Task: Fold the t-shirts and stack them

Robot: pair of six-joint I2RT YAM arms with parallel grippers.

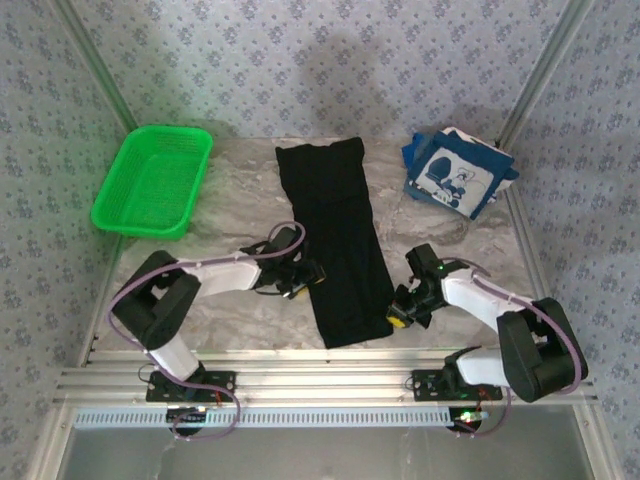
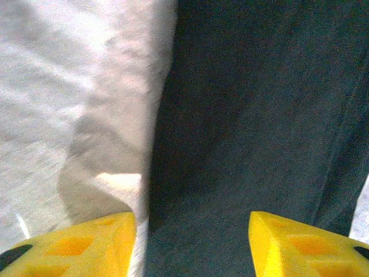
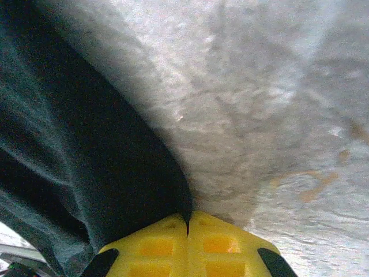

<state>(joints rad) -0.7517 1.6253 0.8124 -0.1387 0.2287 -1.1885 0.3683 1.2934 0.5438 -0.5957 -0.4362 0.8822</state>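
Yellow fingertips [image 3: 155, 251] of the right gripper [image 3: 187, 224] lie nearest the lens in the right wrist view. We see them pressed together, with the edge of the plain black t-shirt of soft cloth [image 3: 86, 150] running into the seam between them, so this gripper is closed on the cloth. In the overhead view we find that grip at the shirt's 5 o'clock corner.

Left gripper [image 2: 193, 234]: its two yellow fingers stand wide apart, one over the pale marbled table [image 2: 69, 86] and the other over the black cloth. The shirt's 9 o'clock edge passes between them. We cannot tell whether they touch the surface.

From above, the black t-shirt lies as a long narrow strip at the table's centre, running from 12 o'clock to 6 o'clock, with its near end drifting slightly toward 5 o'clock.

At 2 o'clock, well apart from it, we note the navy blue t-shirt with white cartoon print [image 1: 455, 172], folded into a rough square near the table's far corner.

At 10 o'clock the green rectangular plastic basket [image 1: 150, 180] rests on the table.
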